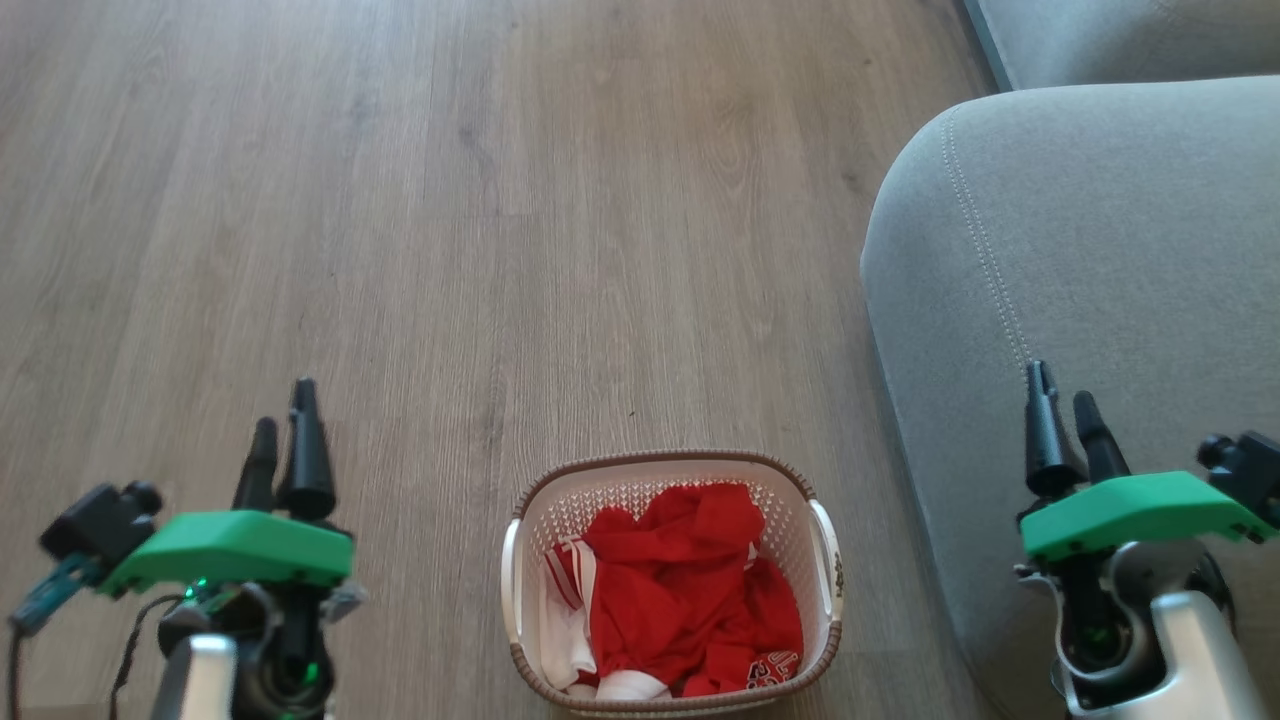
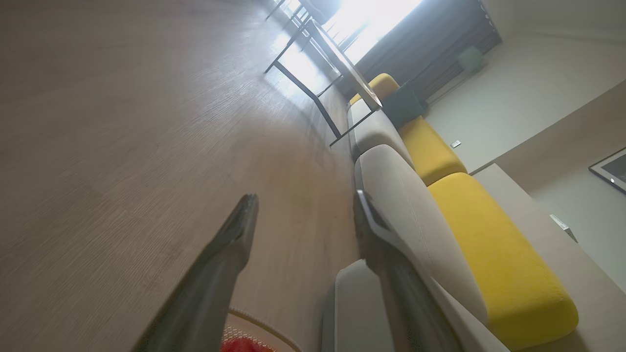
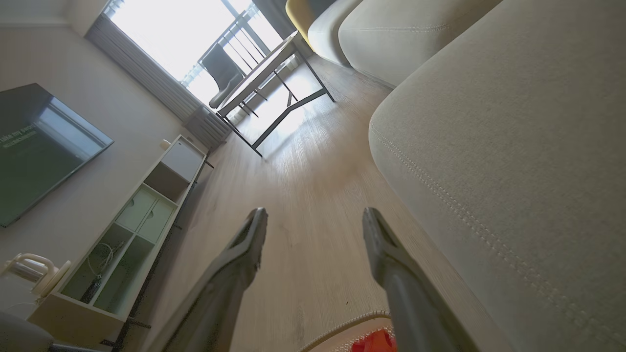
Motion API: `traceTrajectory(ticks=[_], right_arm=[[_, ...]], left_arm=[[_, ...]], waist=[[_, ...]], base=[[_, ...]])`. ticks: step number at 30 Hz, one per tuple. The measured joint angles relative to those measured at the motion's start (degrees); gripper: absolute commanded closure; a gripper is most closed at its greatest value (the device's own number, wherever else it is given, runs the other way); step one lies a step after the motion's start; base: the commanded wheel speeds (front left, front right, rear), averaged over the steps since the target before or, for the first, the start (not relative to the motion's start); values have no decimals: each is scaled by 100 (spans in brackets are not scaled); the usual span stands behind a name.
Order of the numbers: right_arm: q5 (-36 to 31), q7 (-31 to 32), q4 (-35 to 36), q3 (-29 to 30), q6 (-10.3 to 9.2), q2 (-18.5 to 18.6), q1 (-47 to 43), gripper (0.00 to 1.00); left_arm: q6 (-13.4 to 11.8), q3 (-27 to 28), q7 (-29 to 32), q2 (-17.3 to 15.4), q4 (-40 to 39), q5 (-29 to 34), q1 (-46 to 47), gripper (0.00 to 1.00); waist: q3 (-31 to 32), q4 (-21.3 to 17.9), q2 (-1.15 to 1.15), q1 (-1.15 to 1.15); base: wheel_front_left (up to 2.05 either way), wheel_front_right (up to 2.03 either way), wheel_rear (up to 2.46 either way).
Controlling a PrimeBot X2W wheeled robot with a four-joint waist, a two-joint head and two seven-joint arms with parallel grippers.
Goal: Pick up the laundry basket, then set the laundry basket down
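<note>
Bring the left gripper (image 1: 284, 408) and right gripper (image 1: 1062, 385), both spread wide and empty, inward and down to the laundry basket (image 1: 655, 459) resting on the floor (image 1: 450, 250) between them (mind the sofa (image 1: 1060, 230) just beside the right one), catching each side handle (image 1: 828, 560) squarely before lifting level.

floor (image 1: 450, 200): pale wood-look planks, ran along the front of the grey sofa (image 1: 1080, 300) | yellow cushions (image 2: 489, 244): lay along the sofa's back | table (image 3: 257, 73): dark-legged, stood beyond the sofa's far end | window (image 3: 166, 34): glared bright past the sofa's far end | TV (image 3: 39, 146), white shelf unit (image 3: 132, 230): stood across the floor from the sofa
</note>
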State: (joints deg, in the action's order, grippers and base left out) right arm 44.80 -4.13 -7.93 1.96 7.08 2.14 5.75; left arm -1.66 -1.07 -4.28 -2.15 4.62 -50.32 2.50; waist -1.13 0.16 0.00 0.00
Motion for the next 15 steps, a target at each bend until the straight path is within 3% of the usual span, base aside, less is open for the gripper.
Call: traceTrajectory(ticks=[8,15], right_arm=[[-972,-129,51,-281,0,51,36,0],[-1524,-219,73,-394,0,80,137,0]], left_arm=[[-227,-536,-94,-11,-12,1042,15,0],[-416,-964,-196,-115,105,1567,156,0]], waist=[[-29,-8,0,0],[-46,-2,0,0]], base=[[0,0,0],[0,0,0]])
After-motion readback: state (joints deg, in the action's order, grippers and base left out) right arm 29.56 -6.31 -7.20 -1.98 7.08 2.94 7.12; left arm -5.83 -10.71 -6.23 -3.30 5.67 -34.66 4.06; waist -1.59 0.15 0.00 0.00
